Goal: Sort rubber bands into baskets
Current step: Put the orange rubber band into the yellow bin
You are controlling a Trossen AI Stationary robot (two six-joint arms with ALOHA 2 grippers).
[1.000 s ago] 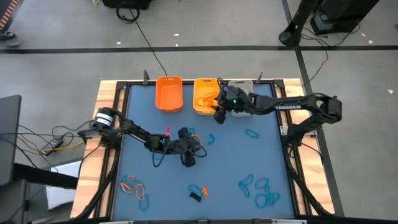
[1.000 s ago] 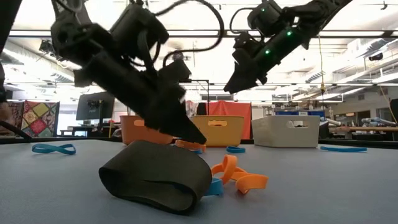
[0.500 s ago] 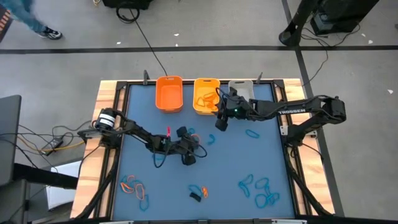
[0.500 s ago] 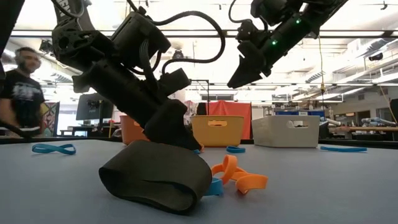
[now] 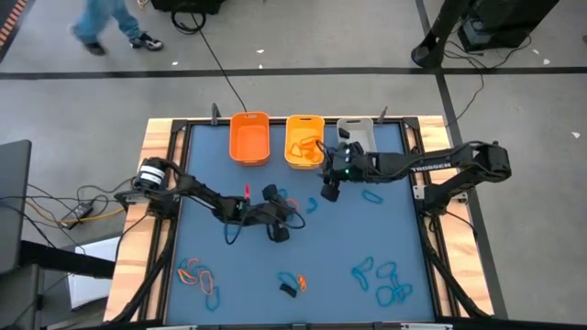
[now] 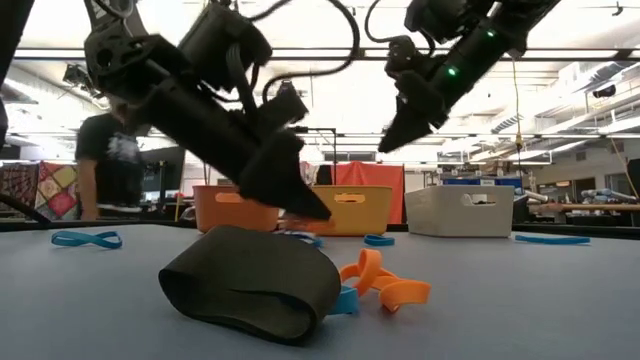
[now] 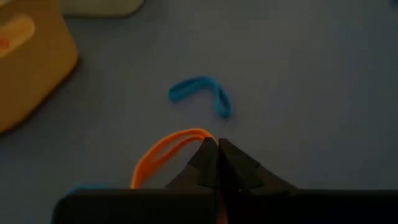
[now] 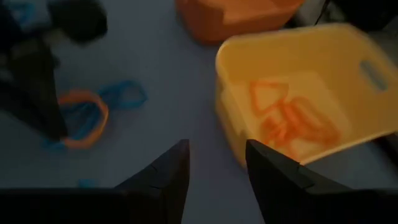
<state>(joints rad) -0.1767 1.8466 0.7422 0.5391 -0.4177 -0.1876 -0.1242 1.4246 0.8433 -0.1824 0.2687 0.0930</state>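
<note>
My left gripper (image 5: 290, 210) is at mid-table, low over a small cluster of bands, and shut on a thin orange rubber band (image 7: 163, 154). A blue band (image 7: 202, 93) lies just beyond it. My right gripper (image 5: 328, 192) is open and empty. It hangs above the table just near of the yellow-orange basket (image 5: 303, 140), which holds orange bands (image 8: 289, 118). The orange basket (image 5: 249, 137) stands to its left. The grey-white basket (image 5: 358, 128) stands to its right, partly behind my right arm. My left gripper pinches the orange band's far end (image 7: 200, 135) between its two shut fingertips, coming slanting down from the table's left. The rest of the loop trails back beside the fingers; whether it is off the table I cannot tell.
Blue bands lie at the near right (image 5: 385, 280) and right of centre (image 5: 371, 195). Orange and blue ones lie at the near left (image 5: 197, 275). A black band (image 6: 250, 282) and an orange band (image 6: 385, 285) lie near the front edge. A person (image 6: 115, 160) walks beyond the table.
My right gripper has gone from over the yellow-orange basket toward the table's near edge and now hangs over the open mat. My left gripper has stayed at the cluster of bands, dipping and rising a little.
</note>
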